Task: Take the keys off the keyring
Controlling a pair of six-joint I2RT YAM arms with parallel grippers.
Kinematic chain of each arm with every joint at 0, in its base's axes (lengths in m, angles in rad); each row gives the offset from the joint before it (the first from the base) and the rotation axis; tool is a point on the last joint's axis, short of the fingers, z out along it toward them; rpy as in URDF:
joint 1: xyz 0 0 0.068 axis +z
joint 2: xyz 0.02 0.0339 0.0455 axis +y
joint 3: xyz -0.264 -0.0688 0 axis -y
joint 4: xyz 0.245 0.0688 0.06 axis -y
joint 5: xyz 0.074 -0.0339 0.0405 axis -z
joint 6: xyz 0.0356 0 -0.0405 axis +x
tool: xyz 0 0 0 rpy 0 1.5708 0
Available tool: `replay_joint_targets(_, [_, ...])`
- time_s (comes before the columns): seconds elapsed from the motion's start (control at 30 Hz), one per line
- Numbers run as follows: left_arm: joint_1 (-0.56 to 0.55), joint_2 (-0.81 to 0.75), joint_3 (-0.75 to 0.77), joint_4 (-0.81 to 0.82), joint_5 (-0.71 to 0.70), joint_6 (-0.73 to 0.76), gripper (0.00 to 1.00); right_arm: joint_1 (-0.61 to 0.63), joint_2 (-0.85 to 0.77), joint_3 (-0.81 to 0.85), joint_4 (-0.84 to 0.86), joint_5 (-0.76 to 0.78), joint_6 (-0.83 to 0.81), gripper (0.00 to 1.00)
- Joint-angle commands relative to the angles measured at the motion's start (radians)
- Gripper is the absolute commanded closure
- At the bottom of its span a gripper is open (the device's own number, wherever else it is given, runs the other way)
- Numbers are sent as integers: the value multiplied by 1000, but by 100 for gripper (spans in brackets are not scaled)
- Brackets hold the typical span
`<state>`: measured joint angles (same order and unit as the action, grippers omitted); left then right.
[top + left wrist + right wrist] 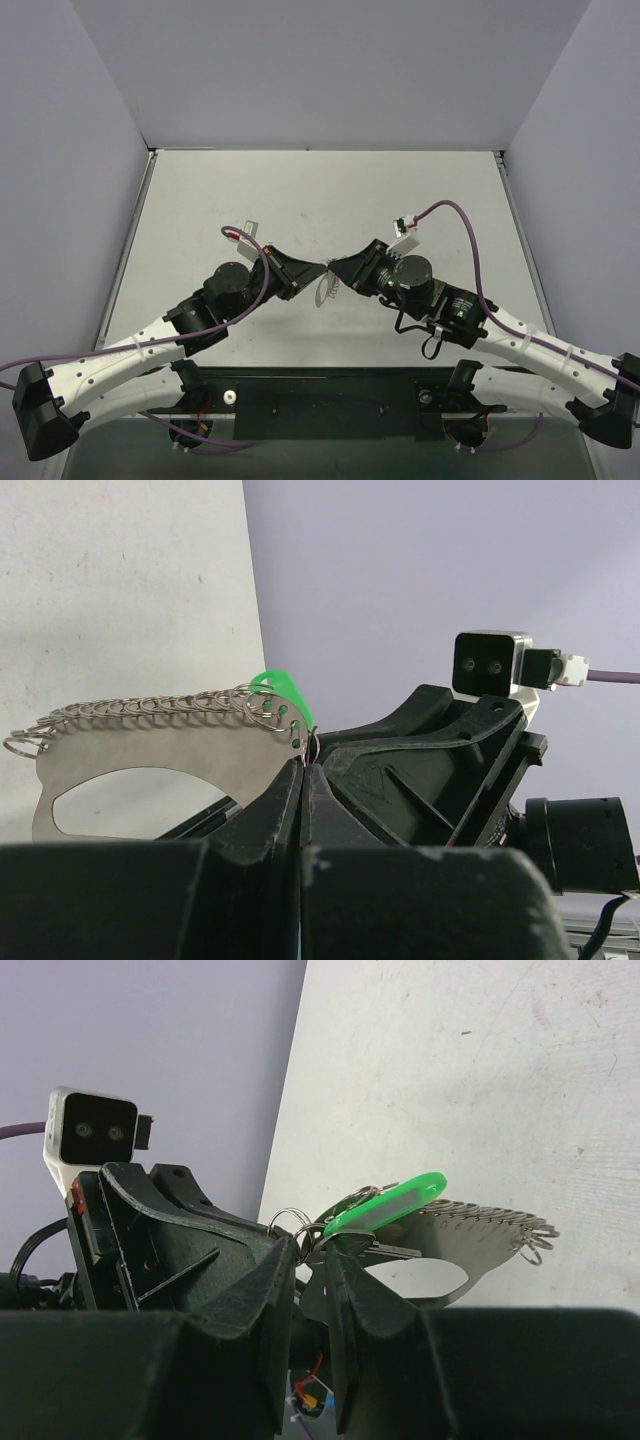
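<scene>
Both grippers meet in mid-air over the table's middle. The keyring (324,290), a flat grey loop with a scalloped edge carrying several small wire rings, hangs between them; it also shows in the left wrist view (150,755) and the right wrist view (480,1232). The key's green head (392,1203) and silvery blade lie against it, the green peeking out behind the loop (280,688). My left gripper (308,764) is shut on a small split ring (288,1222) at the loop's end. My right gripper (318,1252) is closed on the keyring's end, beside the key.
The pale table (330,190) is bounded by grey walls at the back and both sides. Purple cables (470,240) with white tags (404,240) arch over each wrist. The black base bar (330,395) lies along the near edge.
</scene>
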<state>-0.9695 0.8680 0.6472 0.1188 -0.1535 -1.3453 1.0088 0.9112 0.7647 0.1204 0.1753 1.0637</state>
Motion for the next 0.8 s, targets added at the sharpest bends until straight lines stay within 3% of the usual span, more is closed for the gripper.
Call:
replay_joint_targets(0.0, [-15,-11,23,101,28,17,100,5,26,58,-76,23,-59,87])
replay_joint_targets(0.57, [-24,29,86,70,89,83,100,30,8,151,-294,-3,-309,88])
replay_joint_targets(0.77, [-28,42,101,64,106,100,100,30,-6,173,-304,-33,-332,83])
